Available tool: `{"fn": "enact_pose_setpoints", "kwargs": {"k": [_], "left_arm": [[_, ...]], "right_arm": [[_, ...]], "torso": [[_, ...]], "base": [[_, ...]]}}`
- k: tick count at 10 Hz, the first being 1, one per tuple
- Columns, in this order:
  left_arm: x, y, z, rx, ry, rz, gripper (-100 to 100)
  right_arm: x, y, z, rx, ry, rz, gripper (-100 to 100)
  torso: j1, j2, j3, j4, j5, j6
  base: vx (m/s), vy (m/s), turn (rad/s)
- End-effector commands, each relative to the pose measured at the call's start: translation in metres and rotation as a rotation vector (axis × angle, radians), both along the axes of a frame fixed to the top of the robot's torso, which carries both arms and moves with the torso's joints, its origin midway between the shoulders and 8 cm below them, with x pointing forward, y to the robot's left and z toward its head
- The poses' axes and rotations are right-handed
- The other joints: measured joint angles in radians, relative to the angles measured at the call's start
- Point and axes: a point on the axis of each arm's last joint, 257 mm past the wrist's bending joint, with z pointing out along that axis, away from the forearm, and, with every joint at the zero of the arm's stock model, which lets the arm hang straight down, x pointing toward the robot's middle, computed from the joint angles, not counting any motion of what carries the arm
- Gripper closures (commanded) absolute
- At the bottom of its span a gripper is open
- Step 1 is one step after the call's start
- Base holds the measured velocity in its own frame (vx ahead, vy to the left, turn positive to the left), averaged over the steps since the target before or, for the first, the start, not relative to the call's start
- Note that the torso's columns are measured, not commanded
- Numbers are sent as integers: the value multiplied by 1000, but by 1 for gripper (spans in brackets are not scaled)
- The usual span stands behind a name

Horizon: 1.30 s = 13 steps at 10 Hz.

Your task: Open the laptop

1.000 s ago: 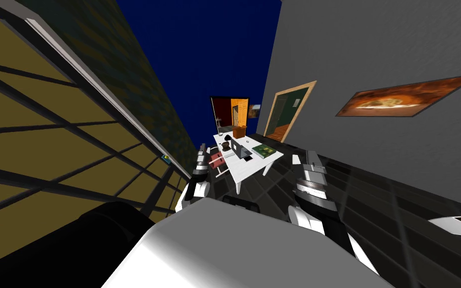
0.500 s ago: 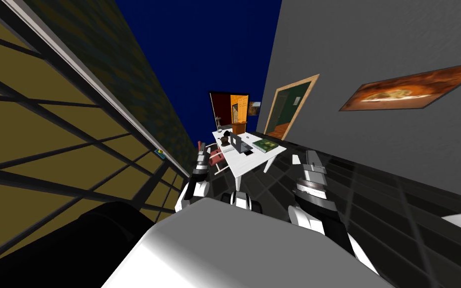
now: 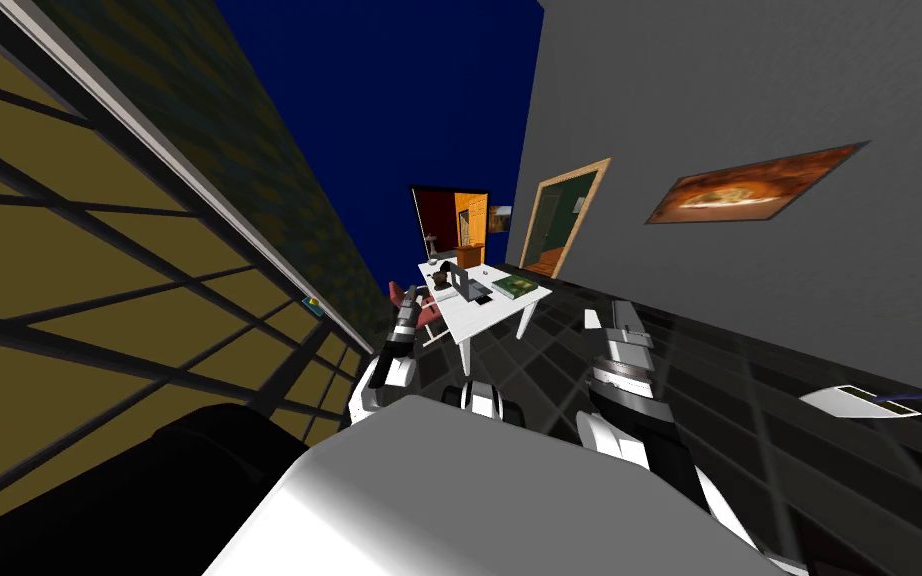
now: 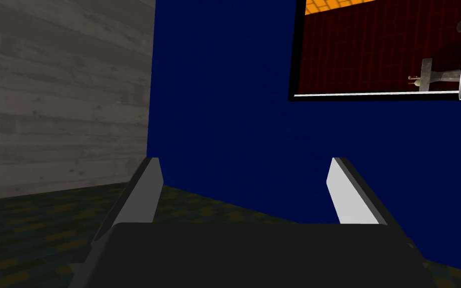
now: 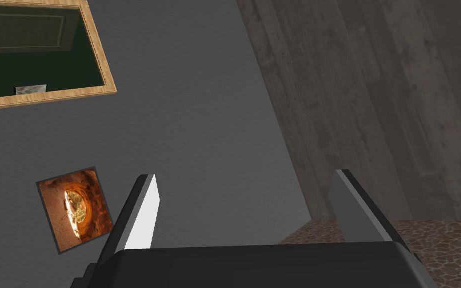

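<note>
— What has changed?
— The whole view has slid, so I have turned. The table [image 3: 476, 318] now looks smaller and lies well ahead.
— And the laptop [image 3: 462, 281]?
— It is on that table, near a green book [image 3: 514, 287]. I can't read its lid.
— The end effectors?
— The left end effector [image 3: 412, 295] and the right end effector [image 3: 609, 317] both have fingers apart and hold nothing. I judge I must approach first.
</note>
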Motion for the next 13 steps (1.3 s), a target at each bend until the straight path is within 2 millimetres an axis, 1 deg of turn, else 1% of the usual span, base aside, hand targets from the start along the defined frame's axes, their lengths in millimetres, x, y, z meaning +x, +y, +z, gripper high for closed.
{"fn": "enact_pose_setpoints", "kwargs": {"k": [1, 4, 6, 8, 10, 13], "left_arm": [[15, 7, -7, 35, 48, 19, -100], [31, 18, -15, 65, 99, 49, -100], [42, 27, -20, 81, 134, 73, -100], [51, 37, -25, 97, 170, 100, -100], [60, 49, -30, 113, 210, 131, -100], [70, 71, -39, 137, 276, 186, -100]], "right_arm": [[0, 0, 0, 0, 0, 0, 0], [0, 0, 0, 0, 0, 0, 0], [0, 0, 0, 0, 0, 0, 0], [0, 0, 0, 0, 0, 0, 0], [0, 0, 0, 0, 0, 0, 0], [0, 0, 0, 0, 0, 0, 0]], "torso": [[2, 0, 0, 0, 1, 0], [-2, 4, 3, 1, -1, 0], [1, 3, 2, 1, 0, 0], [0, 1, 1, 0, 0, 0], [1, 2, 1, 1, 0, 0], [3, 1, 1, 0, 1, 0]], "base": [[-36, -178, -75], [-58, -218, -98], [-34, -204, -124], [-17, -221, -83], [4, -183, -109], [54, -128, -84]]}}
